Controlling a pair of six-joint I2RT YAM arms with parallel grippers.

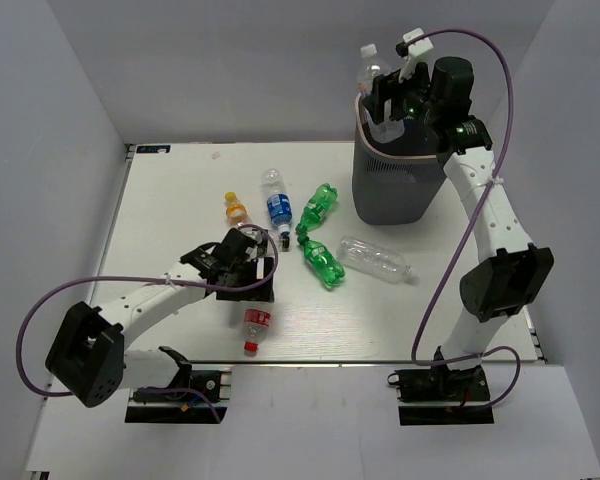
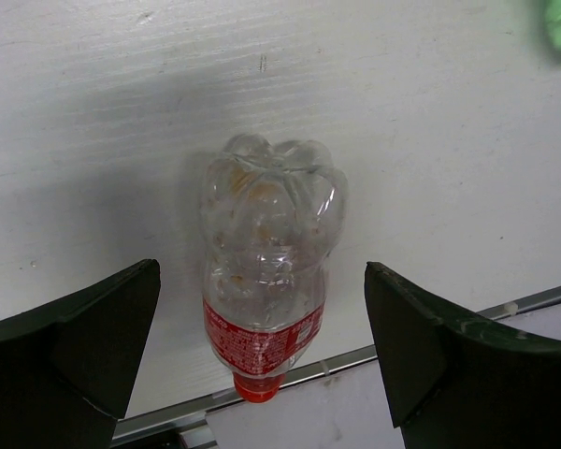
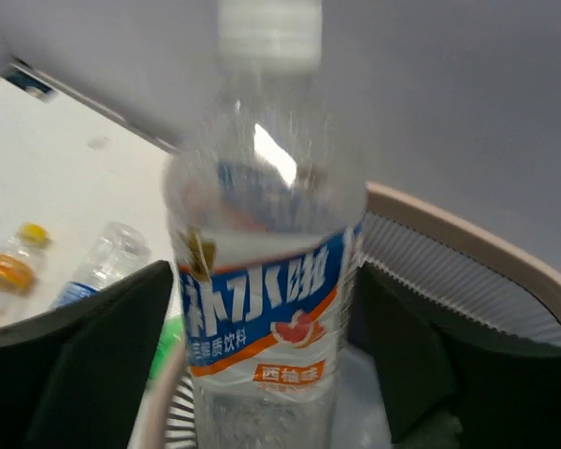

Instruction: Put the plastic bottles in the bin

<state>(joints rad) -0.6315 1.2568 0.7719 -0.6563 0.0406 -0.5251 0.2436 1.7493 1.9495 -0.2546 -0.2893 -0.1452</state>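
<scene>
My right gripper [image 1: 388, 106] is over the dark mesh bin [image 1: 390, 190] and is letting go of an upright clear bottle [image 3: 262, 309] with a blue label and a white cap; the beige bin rim [image 3: 467, 234] lies just behind it. My left gripper [image 1: 257, 290] is open, with its jaws wide on either side of a clear red-labelled, red-capped bottle [image 2: 266, 271] lying near the table's front edge, not touching it. On the table lie an orange yellow-capped bottle [image 1: 236, 210], a blue-labelled bottle [image 1: 277, 205], two green bottles [image 1: 318, 208] [image 1: 323, 262] and a clear bottle [image 1: 375, 258].
The bin stands at the table's far right, close to the back wall. The metal front edge of the table [image 2: 402, 341] runs just under the red-capped bottle. Grey walls enclose the table on the left, back and right.
</scene>
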